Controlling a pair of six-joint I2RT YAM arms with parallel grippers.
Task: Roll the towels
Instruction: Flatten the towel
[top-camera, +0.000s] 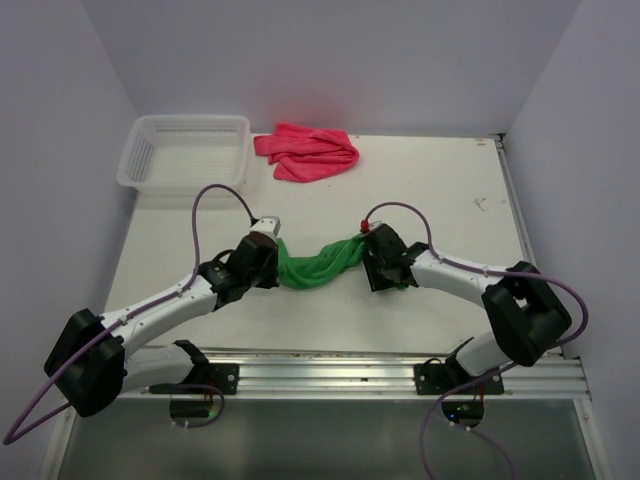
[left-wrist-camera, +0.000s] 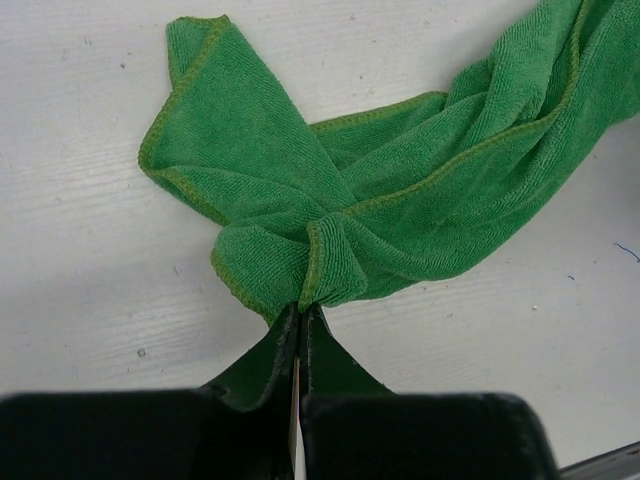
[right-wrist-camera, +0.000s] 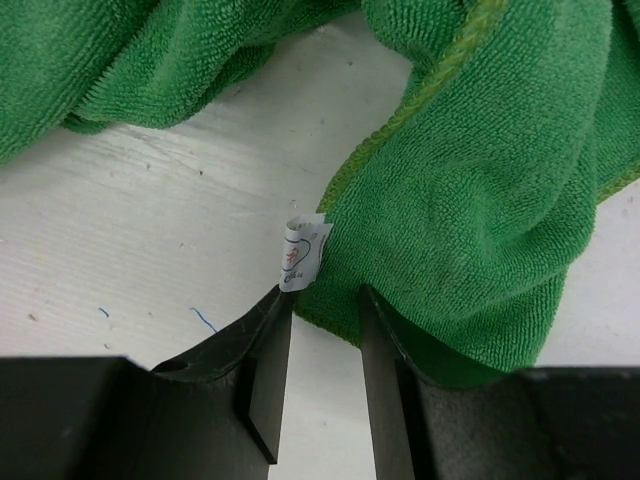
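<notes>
The green towel (top-camera: 318, 263) lies bunched and twisted across the table's middle, strung between my two grippers. My left gripper (top-camera: 275, 264) is shut on a folded hem at the towel's left end; in the left wrist view that gripper (left-wrist-camera: 302, 308) pinches the green towel (left-wrist-camera: 400, 200) at its tips. At the right end my right gripper (top-camera: 369, 262) is open. In the right wrist view this gripper (right-wrist-camera: 325, 292) has bare table in its gap and the green towel (right-wrist-camera: 480, 180) edge just past its tips, beside a white label (right-wrist-camera: 303, 250). The pink-red towel (top-camera: 308, 152) lies crumpled at the back.
A white mesh basket (top-camera: 185, 152) stands at the back left corner, next to the pink-red towel. White walls close in the table (top-camera: 450, 190) on the left, back and right. A metal rail (top-camera: 330, 372) runs along the near edge.
</notes>
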